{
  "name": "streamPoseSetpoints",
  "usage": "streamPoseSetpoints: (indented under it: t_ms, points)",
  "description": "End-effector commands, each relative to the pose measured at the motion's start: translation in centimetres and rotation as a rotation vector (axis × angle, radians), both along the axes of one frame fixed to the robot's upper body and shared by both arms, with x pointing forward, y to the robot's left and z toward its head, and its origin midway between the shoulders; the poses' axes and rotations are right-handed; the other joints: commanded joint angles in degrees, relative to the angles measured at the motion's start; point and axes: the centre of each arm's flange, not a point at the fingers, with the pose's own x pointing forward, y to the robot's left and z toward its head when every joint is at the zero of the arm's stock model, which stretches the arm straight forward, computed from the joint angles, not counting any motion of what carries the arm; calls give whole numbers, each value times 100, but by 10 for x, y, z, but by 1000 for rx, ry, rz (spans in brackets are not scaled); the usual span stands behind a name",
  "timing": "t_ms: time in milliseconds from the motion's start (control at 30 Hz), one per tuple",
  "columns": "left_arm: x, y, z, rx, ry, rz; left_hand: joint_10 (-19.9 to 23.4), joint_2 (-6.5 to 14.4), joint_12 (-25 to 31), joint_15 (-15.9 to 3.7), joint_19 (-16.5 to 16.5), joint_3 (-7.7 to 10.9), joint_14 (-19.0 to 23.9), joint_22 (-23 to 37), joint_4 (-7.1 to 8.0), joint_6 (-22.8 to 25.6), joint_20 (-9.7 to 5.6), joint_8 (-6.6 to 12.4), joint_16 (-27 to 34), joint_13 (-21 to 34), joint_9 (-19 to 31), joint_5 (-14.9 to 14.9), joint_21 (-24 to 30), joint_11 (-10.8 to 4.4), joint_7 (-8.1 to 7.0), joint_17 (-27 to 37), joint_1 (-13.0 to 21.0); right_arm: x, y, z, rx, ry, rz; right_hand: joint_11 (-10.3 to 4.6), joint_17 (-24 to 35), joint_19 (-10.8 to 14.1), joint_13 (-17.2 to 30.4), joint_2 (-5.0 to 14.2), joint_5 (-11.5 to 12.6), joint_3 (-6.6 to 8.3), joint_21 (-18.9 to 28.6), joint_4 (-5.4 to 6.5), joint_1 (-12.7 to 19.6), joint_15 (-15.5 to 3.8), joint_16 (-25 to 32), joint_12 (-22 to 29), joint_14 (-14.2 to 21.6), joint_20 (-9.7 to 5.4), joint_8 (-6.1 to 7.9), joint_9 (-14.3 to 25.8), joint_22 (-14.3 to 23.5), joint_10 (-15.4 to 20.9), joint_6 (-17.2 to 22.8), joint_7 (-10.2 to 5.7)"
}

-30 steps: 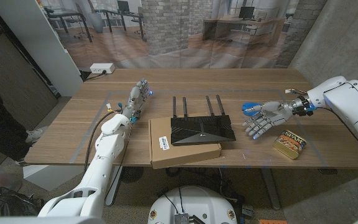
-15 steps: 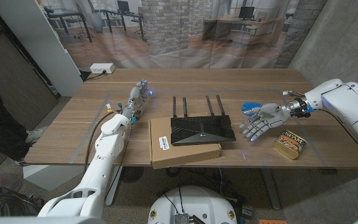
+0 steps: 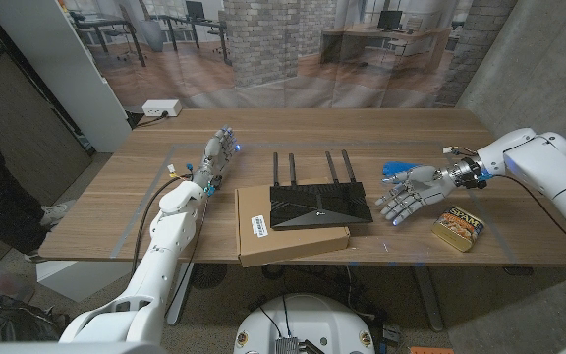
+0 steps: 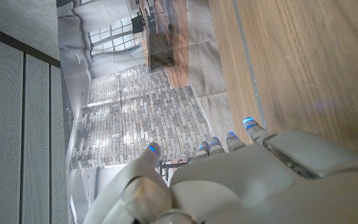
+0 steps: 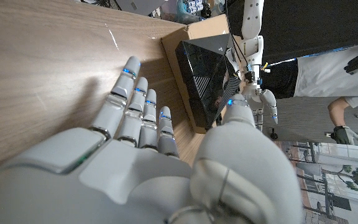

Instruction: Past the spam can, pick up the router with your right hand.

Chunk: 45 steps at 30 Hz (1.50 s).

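Right now, the right hand [image 3: 408,192] is up over the wooden table [image 3: 116,192] with its fingers spread wide, and it holds nothing. In the right wrist view the fingers [image 5: 143,109] reach out straight, side by side, with little blue lights at the tips.

The router [image 3: 311,202] is just beside that hand, on the side toward the middle of the table. The hand and the router are near each other but not touching. The router is black and flat, and its thin sticks point away from the robot. It lies on top of a brown cardboard box [image 3: 273,236]. In the right wrist view the router [image 5: 207,74] sits just past the fingertips, with the box [image 5: 188,34] under it.

The spam can [image 3: 459,227] is on the other side of the right hand, a bit closer to the robot. It lies on the table, near the hand but apart from it. A small blue thing [image 3: 395,168] sits on the table just behind the hand; it is too small to tell what it is.

The left hand [image 3: 215,154] is well apart from the router, on the far side of the box. Its fingers stretch out along the table and hold nothing. In the left wrist view its fingertips [image 4: 248,124] point across the wood.
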Motion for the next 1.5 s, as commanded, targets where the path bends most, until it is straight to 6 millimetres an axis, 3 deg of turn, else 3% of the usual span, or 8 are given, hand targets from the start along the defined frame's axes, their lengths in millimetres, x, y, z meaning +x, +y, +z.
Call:
streamPoseSetpoints:
  t_ms: [33,1500]
  points:
    - [1,2,-1,-4,1,2,-357,181,14,50,-90,-10,-776,14,4,-234,43,16,17,11,16,33,-20,25,47,18,22,5,5,-10,-4,31,4,-46,17,25,34,-34,71,-33,-19,-30,90,-45,-14,25,45,-29,-5,29,24,36,43,391]
    - [0,7,-1,-4,3,6,-364,183,14,56,-83,-26,-783,17,-6,-245,47,16,17,11,16,42,-56,32,50,17,41,0,36,-17,-125,-1,-8,-60,75,199,86,-298,358,-307,21,55,163,-102,66,135,359,-19,58,55,48,316,328,388]
